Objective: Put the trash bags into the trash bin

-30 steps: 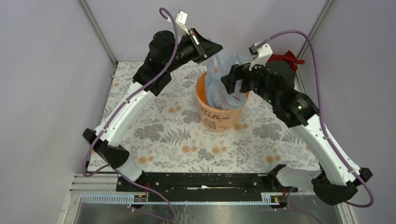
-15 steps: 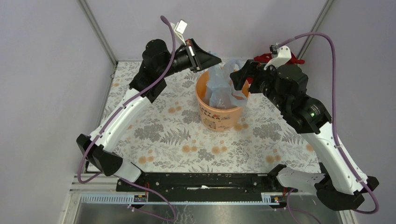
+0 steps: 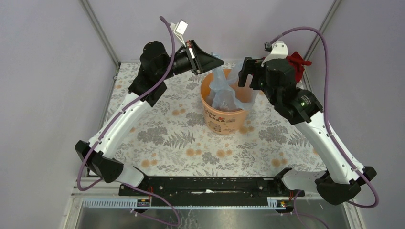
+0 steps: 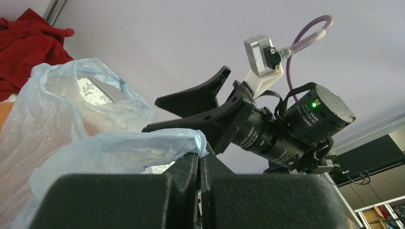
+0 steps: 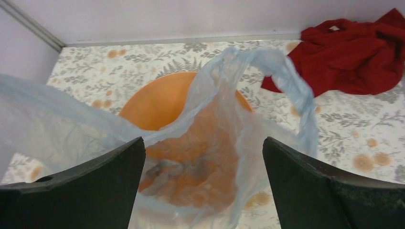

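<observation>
The pale blue trash bag (image 3: pixel 222 91) hangs partly inside the orange trash bin (image 3: pixel 224 117), and its top rises above the rim. My left gripper (image 3: pixel 218 62) is above the bin's far left rim, shut on the bag's upper edge. In the left wrist view the film (image 4: pixel 100 148) is pinched at the closed fingertips (image 4: pixel 202 157). My right gripper (image 3: pixel 243 76) is open and empty beside the bin's right rim. In the right wrist view it (image 5: pixel 203 143) is spread wide over the bag (image 5: pixel 224 138) and the bin (image 5: pixel 157 102).
A dark red cloth (image 3: pixel 297 62) lies at the table's back right corner behind the right arm; it also shows in the right wrist view (image 5: pixel 358 52). The floral tablecloth (image 3: pixel 181 143) covers the table. Cage walls stand close on the left, the back and the right.
The bag has sunk lower into the bin and stands less tall. My right gripper has drawn back to the right of the bag. My left gripper has shifted slightly toward the front with the bag's edge.
</observation>
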Controlling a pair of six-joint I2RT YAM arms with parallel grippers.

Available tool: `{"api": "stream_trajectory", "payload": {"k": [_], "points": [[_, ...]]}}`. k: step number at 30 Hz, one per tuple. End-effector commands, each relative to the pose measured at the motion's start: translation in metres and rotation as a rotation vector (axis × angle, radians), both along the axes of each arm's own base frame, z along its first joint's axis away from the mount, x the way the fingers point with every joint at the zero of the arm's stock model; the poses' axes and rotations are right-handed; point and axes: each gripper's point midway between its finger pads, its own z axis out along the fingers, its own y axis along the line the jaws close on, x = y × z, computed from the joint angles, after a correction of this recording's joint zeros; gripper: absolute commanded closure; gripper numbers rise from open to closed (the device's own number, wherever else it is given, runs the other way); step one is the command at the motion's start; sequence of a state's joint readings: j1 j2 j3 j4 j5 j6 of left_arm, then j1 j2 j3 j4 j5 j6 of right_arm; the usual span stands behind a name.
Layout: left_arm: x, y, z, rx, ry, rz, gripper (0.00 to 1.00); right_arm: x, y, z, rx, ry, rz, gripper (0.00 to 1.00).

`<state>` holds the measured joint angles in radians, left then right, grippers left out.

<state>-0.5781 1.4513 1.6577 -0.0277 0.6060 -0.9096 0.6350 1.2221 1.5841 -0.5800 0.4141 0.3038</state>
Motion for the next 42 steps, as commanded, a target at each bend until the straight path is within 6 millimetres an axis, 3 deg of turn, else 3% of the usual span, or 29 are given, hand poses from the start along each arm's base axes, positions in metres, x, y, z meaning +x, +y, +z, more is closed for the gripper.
{"api": "stream_trajectory", "payload": {"k": [1, 5, 8, 15, 18, 20, 23, 27, 29, 32, 36, 42], "points": [[-0.014, 0.012, 0.018, -0.032, -0.07, -0.021, 1.0, 0.017, -0.029, 0.004, -0.08, -0.007, -0.076, 0.0], [-0.015, 0.015, 0.015, -0.026, -0.065, -0.028, 1.0, 0.037, -0.045, -0.019, 0.052, 0.102, -0.029, 0.0], [-0.015, 0.017, 0.012, -0.019, -0.061, -0.03, 1.0, 0.04, -0.049, -0.027, 0.099, 0.126, -0.003, 0.0], [-0.015, 0.025, 0.009, -0.007, -0.056, -0.042, 1.0, 0.061, -0.091, -0.073, 0.238, 0.239, -0.022, 0.0], [-0.014, 0.029, 0.008, -0.003, -0.052, -0.044, 1.0, 0.064, -0.097, -0.085, 0.275, 0.259, -0.025, 0.03], [-0.013, 0.032, 0.006, 0.0, -0.049, -0.044, 1.0, 0.063, -0.088, -0.089, 0.31, 0.266, 0.013, 0.11], [-0.011, 0.034, 0.001, 0.005, -0.043, -0.045, 1.0, 0.057, -0.068, -0.089, 0.395, 0.268, 0.11, 0.32], [-0.009, 0.042, -0.014, 0.029, -0.028, -0.038, 1.0, 0.045, -0.064, -0.093, 0.414, 0.262, 0.133, 0.58], [-0.005, 0.051, -0.034, 0.074, 0.012, -0.009, 1.0, 0.041, -0.075, -0.093, 0.364, 0.255, 0.082, 0.71], [-0.007, 0.066, -0.069, 0.155, 0.062, 0.04, 1.0, 0.035, -0.094, -0.095, 0.293, 0.254, -0.014, 0.8], [-0.025, 0.082, -0.122, 0.238, 0.145, 0.066, 1.0, 0.022, -0.094, -0.099, 0.299, 0.269, -0.016, 0.9], [-0.039, 0.101, -0.162, 0.306, 0.219, 0.149, 1.0, 0.006, -0.101, -0.103, 0.262, 0.279, -0.043, 1.0]]}}
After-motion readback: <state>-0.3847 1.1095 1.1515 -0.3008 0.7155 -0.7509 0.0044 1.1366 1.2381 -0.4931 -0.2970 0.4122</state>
